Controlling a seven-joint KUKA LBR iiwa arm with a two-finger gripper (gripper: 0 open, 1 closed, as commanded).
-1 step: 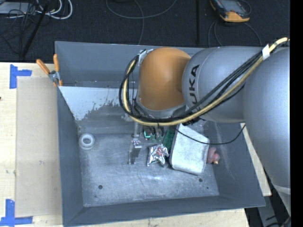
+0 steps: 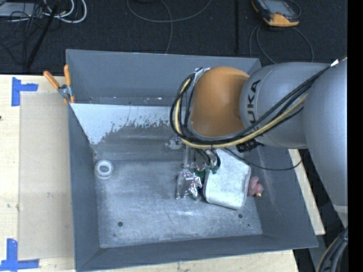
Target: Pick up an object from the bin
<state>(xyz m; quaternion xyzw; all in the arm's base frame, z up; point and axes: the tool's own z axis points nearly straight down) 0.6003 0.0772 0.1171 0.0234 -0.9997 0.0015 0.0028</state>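
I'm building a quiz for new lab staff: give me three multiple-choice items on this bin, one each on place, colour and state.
1. Where is the ring? A) left part of the bin B) its right corner C) outside it
2. The block by the gripper is: A) red B) white C) black
3. How does the ring lie? A) flat, hole up B) on edge C) hung on the gripper
Key: 1 A, it sits alone at left; 2 B, its top shows white; 3 A, its hole faces up.
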